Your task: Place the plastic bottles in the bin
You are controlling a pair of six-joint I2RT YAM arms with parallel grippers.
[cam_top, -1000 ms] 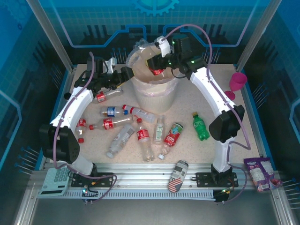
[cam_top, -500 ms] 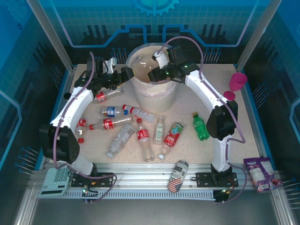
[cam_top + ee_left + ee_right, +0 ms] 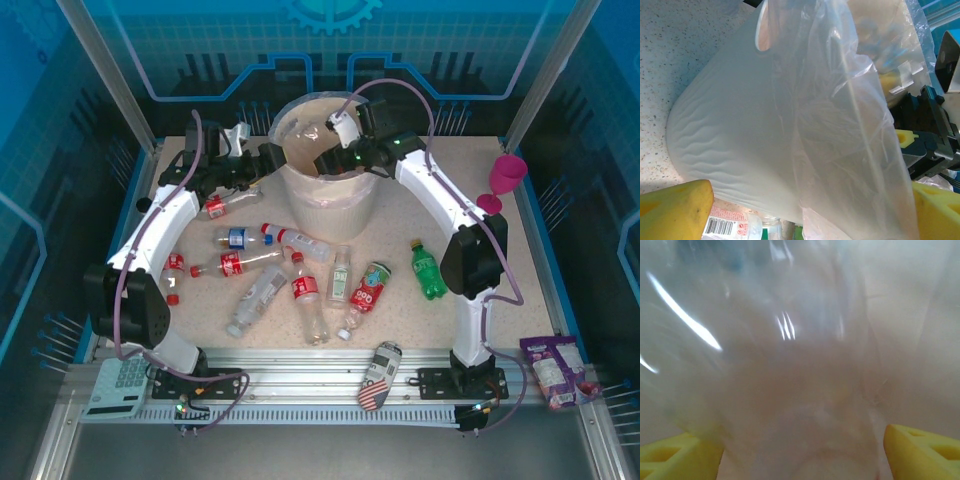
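Looking down from the top view on the whole speckled tabletop. Finding the bin upright at the far middle, with a clear bag liner folding over its rim. Placing the right fingers just inside the bin mouth and the left fingers just beside the bin's left wall, above the tabletop. Reading the bin's inside as tan; not making out any contents past the arm.

Counting the plastic bottles loose on the tabletop in front of the bin, mostly red labels. Noting a red-label bottle under the left wrist, a blue-label bottle nearer, and an all-green bottle apart on the right. Also logging a stars-and-stripes can at the near edge, a pink goblet far right, a calculator at the near left corner and a purple snack bag at the near right.

Getting from the left wrist view the bin's ribbed cream wall close up, with the liner draping down outside it. Seeing yellow pads at both lower corners, spread wide and gripping nothing. Catching a barcode label at the bottom edge.

Getting from the right wrist view blurred clear plastic over tan. Seeing yellow pads far apart at the lower corners, not clamping. Cannot tell liner from bottle in the blur.
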